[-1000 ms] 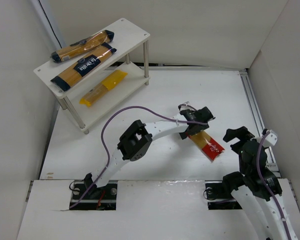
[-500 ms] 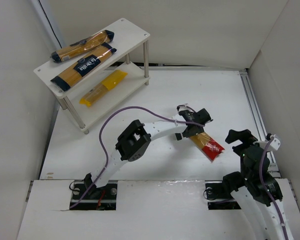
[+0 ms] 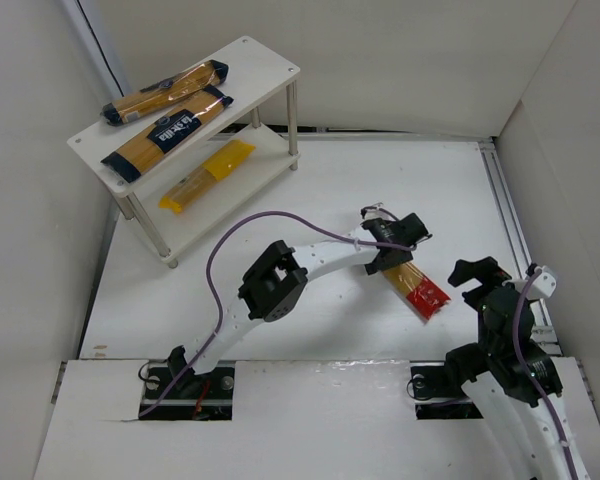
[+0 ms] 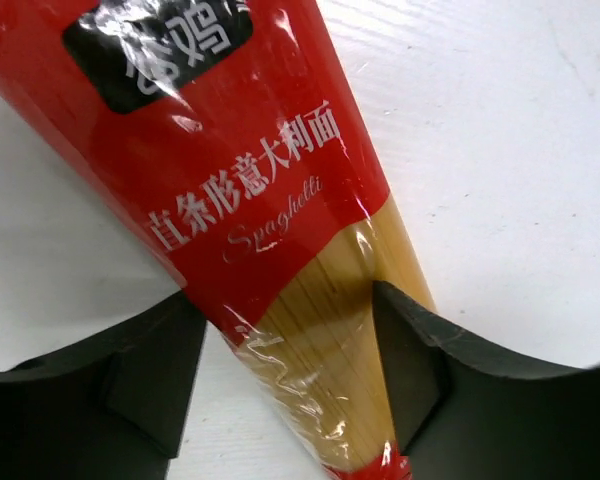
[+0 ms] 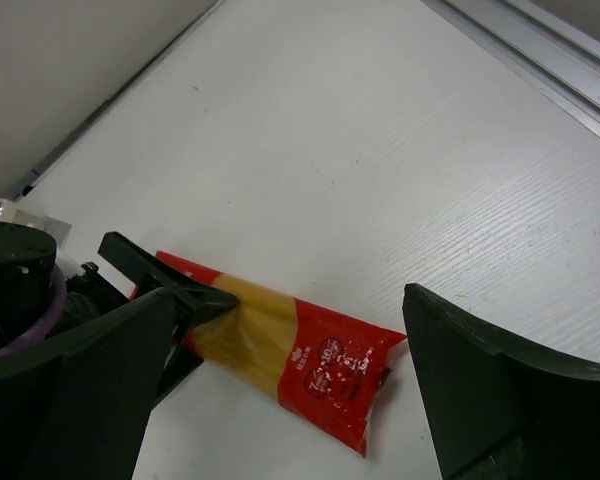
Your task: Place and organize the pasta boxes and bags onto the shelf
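1. Three of the four packets are shelved: two clear packets (image 3: 170, 130) on the top board of the shelf (image 3: 270, 62), and the yellow packet (image 3: 208, 175) on the lower board
2. The red packet (image 3: 417, 290) remains on the table (image 3: 380, 180); the left gripper (image 4: 290, 330) fingers appear to be closing on both its sides, while the right gripper (image 3: 477, 270) gapes empty
3. The top board hides part of the lower tier

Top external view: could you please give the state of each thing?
red spaghetti packet: flat on the table, not yet gripped
left gripper: closing on the red spaghetti packet
right gripper: open, empty
navy-ended spaghetti packets: lying on the shelf's top board
yellow spaghetti packet: lying on the lower board
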{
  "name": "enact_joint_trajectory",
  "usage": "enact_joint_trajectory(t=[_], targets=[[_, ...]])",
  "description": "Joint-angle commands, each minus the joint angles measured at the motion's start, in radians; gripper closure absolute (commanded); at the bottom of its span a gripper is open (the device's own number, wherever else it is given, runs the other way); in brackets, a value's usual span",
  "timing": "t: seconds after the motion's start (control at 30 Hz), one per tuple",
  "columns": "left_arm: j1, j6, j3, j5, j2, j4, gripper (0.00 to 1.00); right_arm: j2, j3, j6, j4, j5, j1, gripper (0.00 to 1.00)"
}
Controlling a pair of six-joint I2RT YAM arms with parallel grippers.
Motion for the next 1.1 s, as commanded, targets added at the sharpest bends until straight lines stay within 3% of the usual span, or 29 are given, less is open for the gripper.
enact_joint_trajectory(t=[0.0,0.17,0.2,0.33,0.37,0.4,0.53,0.6,0.63,0.8,1.07], targets=[[-0.004,-0.066,-0.070,0.049,0.105,0.113,0.41,0.005,0.004,-0.022,0.047,-0.005,-0.004,0.00],[-0.004,-0.028,-0.079,0.062,0.116,0.132,0.82,0.005,0.004,-0.034,0.047,-0.005,-0.004,0.00],[-0.004,-0.009,-0.090,0.062,0.116,0.132,1.00,0.005,0.004,-0.034,0.047,-0.005,-0.004,0.00],[-0.004,0.138,-0.134,-0.022,0.031,0.123,1.00,0.005,0.004,-0.043,0.056,0.004,-0.004,0.00],[-0.004,0.167,-0.158,-0.104,0.000,0.123,1.00,0.005,0.004,-0.043,0.056,0.004,-0.004,0.00],[-0.004,0.306,-0.191,-0.139,-0.038,0.157,1.00,0.005,0.004,-0.043,0.056,0.004,-0.004,0.00],[-0.004,0.696,-0.398,-0.309,-0.267,0.444,1.00,-0.004,0.004,-0.053,0.065,-0.007,-0.004,0.00],[-0.004,0.796,-0.526,-0.478,-0.397,0.533,1.00,-0.004,0.013,-0.062,0.065,-0.007,-0.004,0.00],[0.005,0.922,-0.600,-0.528,-0.470,0.631,1.00,-0.014,0.013,-0.062,0.065,-0.007,-0.004,0.00],[0.054,1.288,-0.767,-0.563,-0.635,0.859,1.00,-0.034,0.013,-0.071,0.065,0.002,-0.004,0.00],[0.209,1.578,-0.935,-0.526,-0.830,1.093,1.00,-0.044,0.004,-0.080,0.075,0.021,-0.004,0.00]])
